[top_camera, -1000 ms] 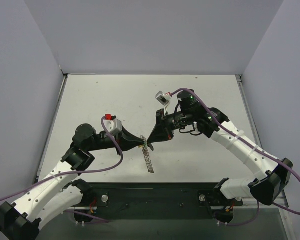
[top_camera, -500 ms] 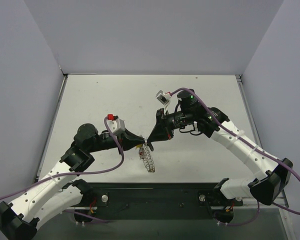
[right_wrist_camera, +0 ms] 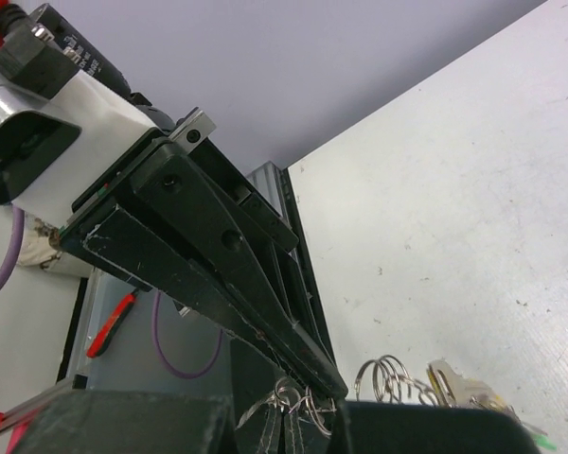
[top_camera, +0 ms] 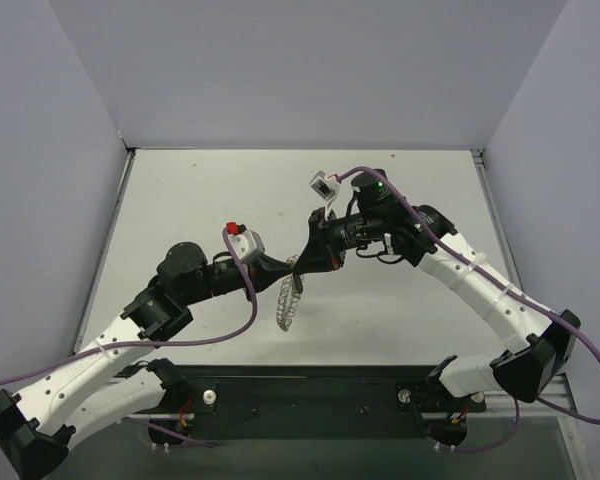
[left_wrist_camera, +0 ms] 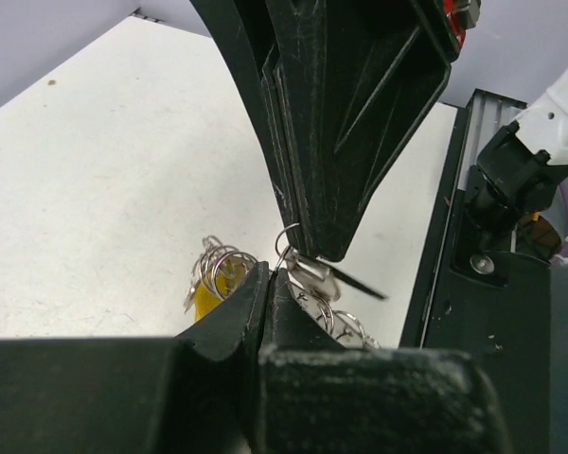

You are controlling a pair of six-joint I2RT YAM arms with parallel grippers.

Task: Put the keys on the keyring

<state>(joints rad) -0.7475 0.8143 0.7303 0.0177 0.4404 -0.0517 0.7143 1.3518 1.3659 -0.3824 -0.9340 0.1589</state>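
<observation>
From above, the two arms meet over the middle of the bench [top_camera: 200, 200], tip to tip. The left fingers [top_camera: 283, 274] are clenched, and so are the right fingers [top_camera: 302, 268], with their points touching or nearly so. The keyring [top_camera: 288, 305] hangs below that meeting point, clear of the bench. It is turned almost edge-on, so it reads as a narrow silver coil slanting down toward the near edge. The keys are too small to pick out from up here.

In the left wrist view, the left fingers [left_wrist_camera: 270, 284] are pressed tight together at the bottom of the picture. Wire loops of the keyring [left_wrist_camera: 222, 263] bunch just beside their tips. The right fingers [left_wrist_camera: 308, 241] come down from above, closed to a point. A small wire loop and a silver key [left_wrist_camera: 314, 272] sit right under that point. A yellow-headed key [left_wrist_camera: 211, 293] dangles among the loops on the left. I cannot tell exactly which strand each pair is pinching.

In the right wrist view, the left fingers [right_wrist_camera: 317, 374] slope in from the upper left, shut, and end against the right fingers [right_wrist_camera: 286, 427] at the bottom edge. A few thin loops are caught where they meet. More of the keyring [right_wrist_camera: 388, 374] fans out to the right above the bench, with a silver key [right_wrist_camera: 464, 386] just beyond it.
</observation>
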